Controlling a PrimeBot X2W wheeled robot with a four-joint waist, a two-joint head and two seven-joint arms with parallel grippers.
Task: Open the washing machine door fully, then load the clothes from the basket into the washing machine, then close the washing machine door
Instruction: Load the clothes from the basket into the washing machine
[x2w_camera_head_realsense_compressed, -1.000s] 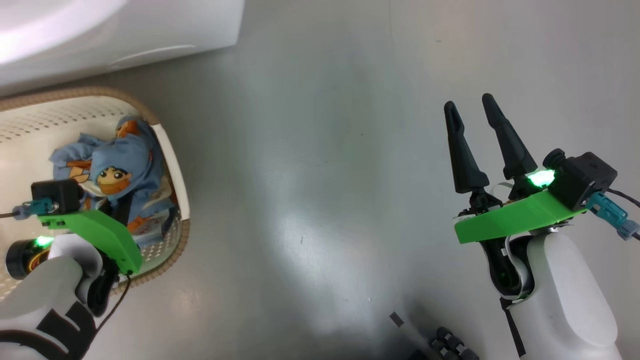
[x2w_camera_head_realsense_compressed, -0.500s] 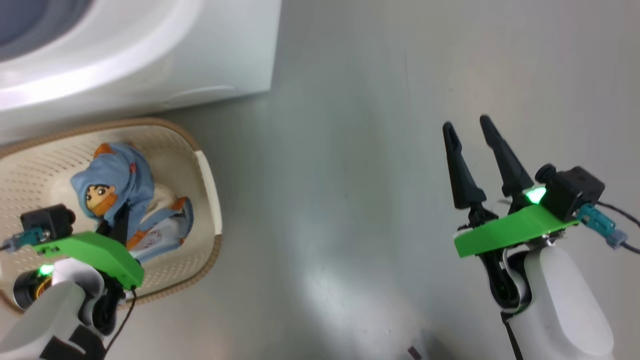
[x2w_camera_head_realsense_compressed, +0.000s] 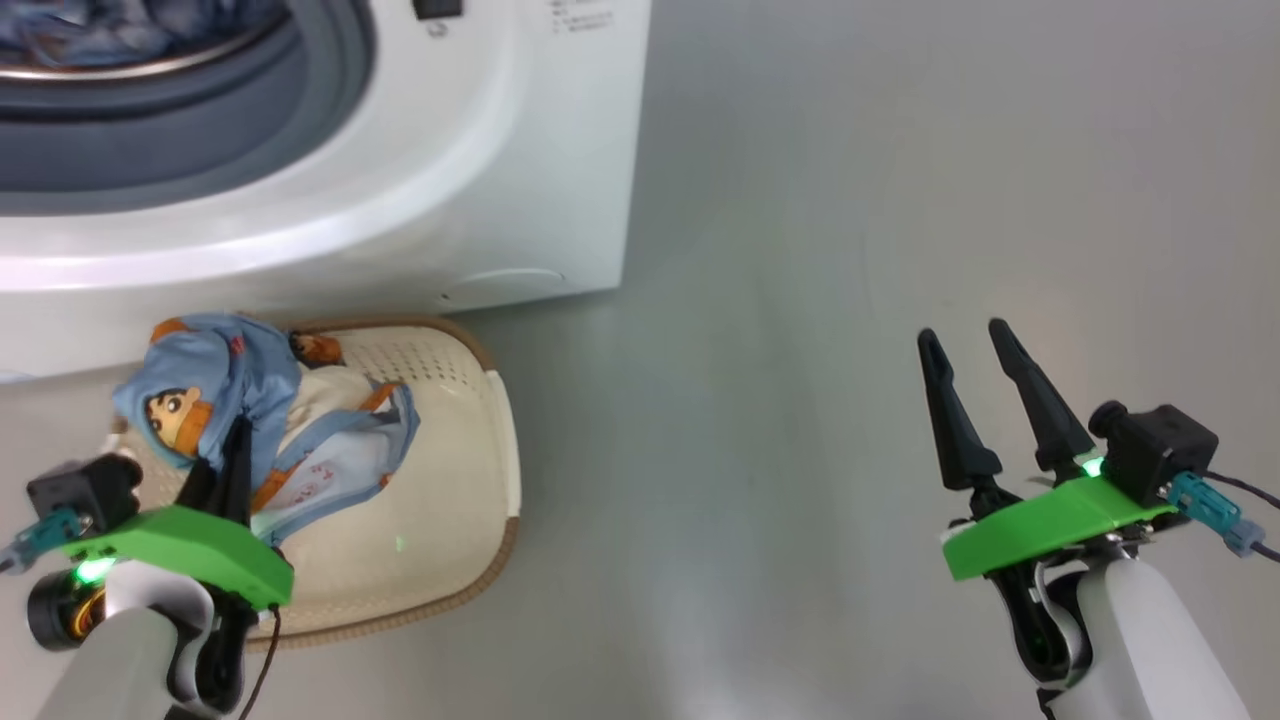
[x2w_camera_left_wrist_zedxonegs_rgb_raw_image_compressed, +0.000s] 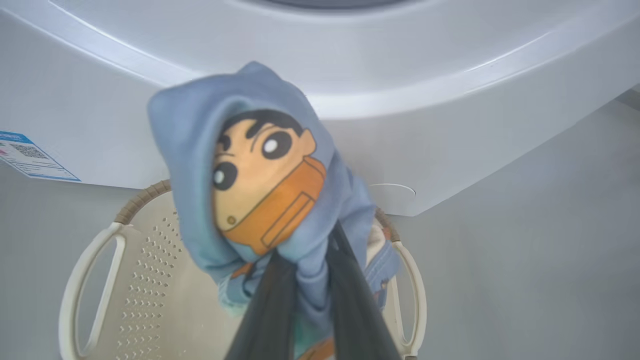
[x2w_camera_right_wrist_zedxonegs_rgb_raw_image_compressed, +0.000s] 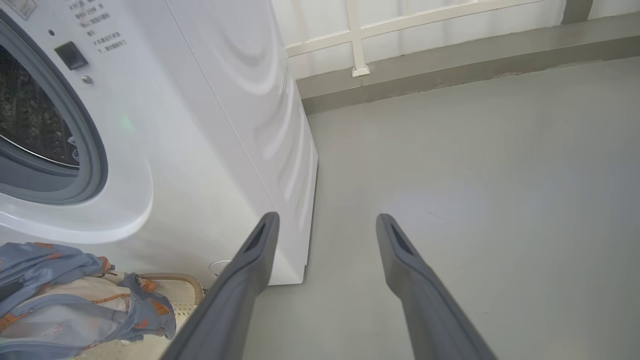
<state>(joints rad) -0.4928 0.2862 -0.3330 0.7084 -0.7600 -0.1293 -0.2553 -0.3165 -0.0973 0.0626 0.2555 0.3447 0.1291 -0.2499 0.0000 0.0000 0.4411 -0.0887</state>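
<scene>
The white washing machine (x2w_camera_head_realsense_compressed: 520, 150) stands at the upper left, its drum opening ringed by the grey-blue seal (x2w_camera_head_realsense_compressed: 200, 130), with blue fabric inside the drum (x2w_camera_head_realsense_compressed: 90, 25). Its door is out of view. Below it on the floor sits the cream basket (x2w_camera_head_realsense_compressed: 470, 480). My left gripper (x2w_camera_head_realsense_compressed: 228, 465) is shut on a light blue garment (x2w_camera_left_wrist_zedxonegs_rgb_raw_image_compressed: 260, 175) printed with a cartoon boy face. The garment is bunched over the fingers (x2w_camera_left_wrist_zedxonegs_rgb_raw_image_compressed: 272, 310) and hangs above the basket (x2w_camera_left_wrist_zedxonegs_rgb_raw_image_compressed: 140, 280). My right gripper (x2w_camera_head_realsense_compressed: 961, 332) is open over bare floor at the lower right, nothing between its fingers (x2w_camera_right_wrist_zedxonegs_rgb_raw_image_compressed: 250, 270).
Grey floor (x2w_camera_head_realsense_compressed: 800, 250) stretches to the right of the machine. A low wall ledge with a white railing (x2w_camera_right_wrist_zedxonegs_rgb_raw_image_compressed: 355, 50) runs behind it. A blue-and-white label (x2w_camera_left_wrist_zedxonegs_rgb_raw_image_compressed: 30, 157) sits on the machine's lower front corner.
The head camera has tilted up, bringing the drum opening into view. My left gripper has lifted the garment higher above the basket. The right gripper stays open.
</scene>
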